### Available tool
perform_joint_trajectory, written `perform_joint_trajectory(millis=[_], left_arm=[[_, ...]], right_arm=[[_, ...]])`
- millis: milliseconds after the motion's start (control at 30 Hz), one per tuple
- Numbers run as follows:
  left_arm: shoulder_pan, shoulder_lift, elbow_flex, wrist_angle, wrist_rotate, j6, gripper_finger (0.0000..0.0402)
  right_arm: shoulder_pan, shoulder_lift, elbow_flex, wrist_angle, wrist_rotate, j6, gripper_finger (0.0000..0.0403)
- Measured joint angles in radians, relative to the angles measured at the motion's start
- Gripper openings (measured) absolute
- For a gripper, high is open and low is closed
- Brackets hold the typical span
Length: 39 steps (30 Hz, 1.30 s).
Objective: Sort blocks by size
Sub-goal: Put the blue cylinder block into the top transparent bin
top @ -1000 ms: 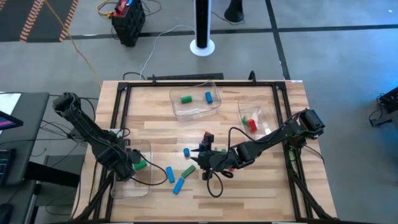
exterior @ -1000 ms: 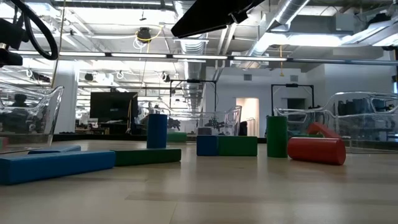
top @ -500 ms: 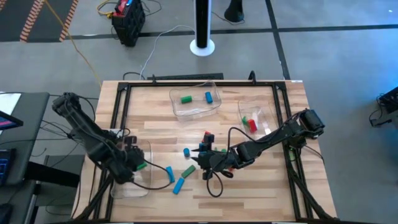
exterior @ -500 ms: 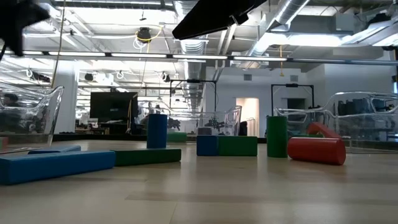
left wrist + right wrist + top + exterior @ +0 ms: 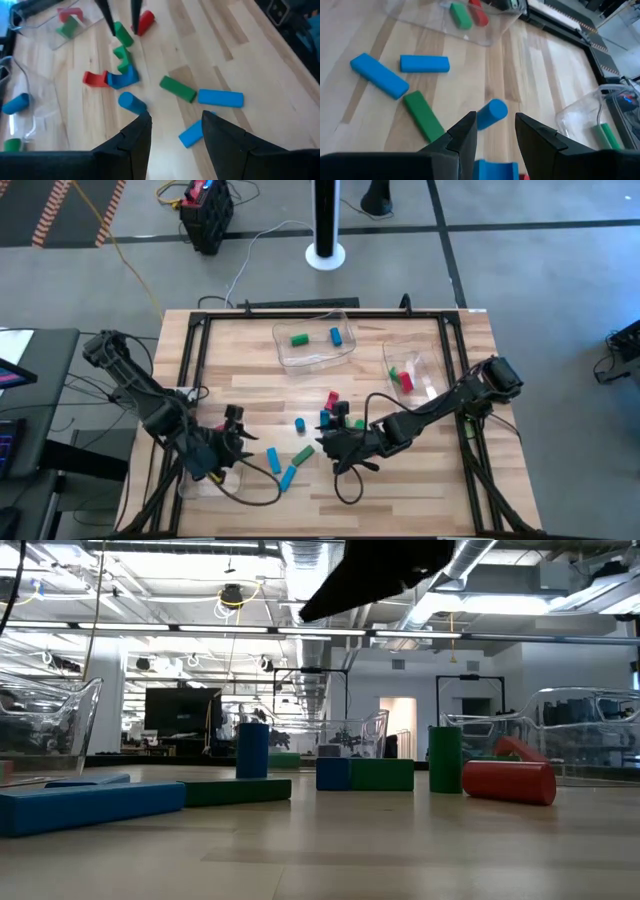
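**Small hard blocks loose mid-table, both arms empty over them**

The pale wooden slatted table (image 5: 420, 480) carries three clear plastic trays (image 5: 315, 352): one by the far edge holding a green and a blue piece, one toward the right edge, one at the near-left corner. Between them, about the table's middle, lie the loose small red, green and blue blocks (image 5: 335, 410).

The longest are the blue bars (image 5: 220, 97) and the green bar (image 5: 177, 89), lying flat and apart. They look rigid, light and smooth, so taking each across its narrow width at mid-length should be safest. The short blue cylinder (image 5: 491, 113) will likely roll; it wants a grip across its round sides. The red, blue and green bits in the cluster touch one another, leaving little room.

The right gripper (image 5: 495, 131) hovers by that cylinder, jaws open and empty. The left gripper (image 5: 175, 125), near the near-left tray, also has its jaws open, holding nothing.
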<state>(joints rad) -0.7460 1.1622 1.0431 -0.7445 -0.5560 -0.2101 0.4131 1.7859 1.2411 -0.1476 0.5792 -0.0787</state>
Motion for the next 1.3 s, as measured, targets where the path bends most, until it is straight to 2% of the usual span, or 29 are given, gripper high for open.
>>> perform_joint_trajectory(millis=[200,467,667,867,1100,1300], left_arm=[[0.064,0.001,-0.001,0.011,0.0,0.043,0.0167],[0.133,0.001,-0.006,0.022,0.0,0.077,0.0167],[0.183,0.002,-0.104,0.185,0.047,0.158,0.0167],[0.235,0.002,-0.194,0.328,0.083,0.203,0.0167],[0.293,0.003,-0.253,0.456,0.144,0.241,0.0167],[0.337,0.002,-0.304,0.518,0.197,0.244,0.0167]], right_arm=[[0.007,0.0,0.0,-0.078,0.009,0.048,0.0166],[0.027,-0.066,0.0,-0.249,0.112,0.121,0.0166],[0.047,-0.174,0.0,-0.378,0.159,0.189,0.0166],[0.061,-0.24,-0.002,-0.511,0.157,0.284,0.0166],[0.073,-0.261,-0.042,-0.533,0.154,0.351,0.0166],[0.079,-0.261,-0.074,-0.483,0.151,0.37,0.0166]])
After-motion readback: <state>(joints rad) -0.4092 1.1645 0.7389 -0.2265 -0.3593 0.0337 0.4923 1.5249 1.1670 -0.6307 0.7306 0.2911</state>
